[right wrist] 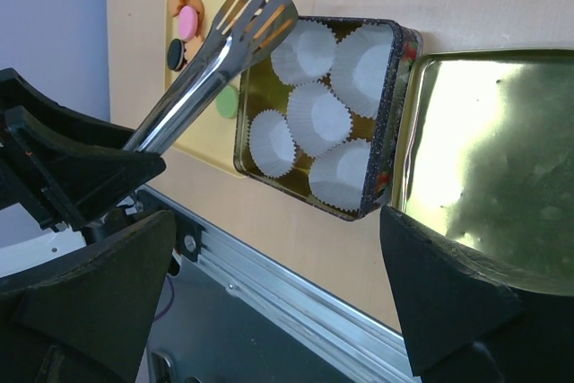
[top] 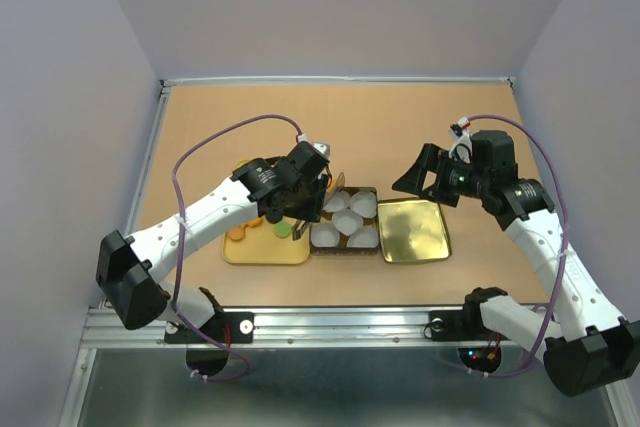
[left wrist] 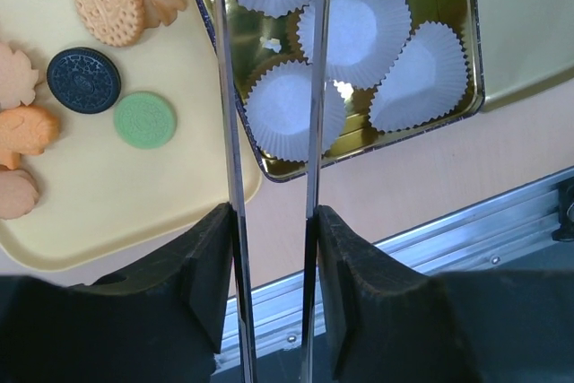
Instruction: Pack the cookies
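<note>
Orange, black, pink and green cookies, light, brittle and probably quick to crumble, lie on the yellow tray beside the tin, best pinched gently across their edges by the steel tongs clamped in the left gripper, while the right gripper hangs spread wide

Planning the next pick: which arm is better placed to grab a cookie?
Left: the left gripper holds long metal tongs, tips beside the yellow tray of round cookies. The right gripper hangs open, empty, by the gold lid.
</note>
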Controlling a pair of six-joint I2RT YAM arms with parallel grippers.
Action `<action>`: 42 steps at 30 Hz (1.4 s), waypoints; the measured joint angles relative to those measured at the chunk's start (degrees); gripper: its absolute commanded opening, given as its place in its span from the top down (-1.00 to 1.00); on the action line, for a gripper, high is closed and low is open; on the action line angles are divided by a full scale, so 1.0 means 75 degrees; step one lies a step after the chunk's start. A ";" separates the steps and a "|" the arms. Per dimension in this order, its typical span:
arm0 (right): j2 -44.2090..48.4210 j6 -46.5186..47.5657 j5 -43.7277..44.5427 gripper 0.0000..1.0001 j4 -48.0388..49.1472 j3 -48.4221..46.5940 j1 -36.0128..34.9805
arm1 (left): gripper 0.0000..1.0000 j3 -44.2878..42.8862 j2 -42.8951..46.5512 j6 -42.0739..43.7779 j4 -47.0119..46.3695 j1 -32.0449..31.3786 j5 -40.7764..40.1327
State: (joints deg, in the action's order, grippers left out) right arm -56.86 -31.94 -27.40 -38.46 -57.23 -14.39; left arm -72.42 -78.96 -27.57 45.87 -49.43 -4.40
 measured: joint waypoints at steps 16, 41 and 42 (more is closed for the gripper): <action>0.0163 0.0003 0.0009 -1.00 -0.0108 0.0000 0.0000 | -0.22 0.0111 0.0373 -0.0187 -0.0082 -0.0052 0.0006; 0.0163 0.0023 0.0178 -1.00 -0.0134 0.0332 -0.0006 | -0.24 -0.0052 0.0994 0.0052 0.1297 0.1472 -0.0484; 0.0114 0.0023 0.0213 -1.00 -0.0137 0.0373 -0.0006 | -0.24 0.0061 0.1017 0.0099 0.1300 0.1504 -0.0440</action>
State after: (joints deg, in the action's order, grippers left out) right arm -56.01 -31.77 -25.80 -39.48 -54.43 -14.44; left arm -71.96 -71.33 -26.83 55.61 -38.15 -7.70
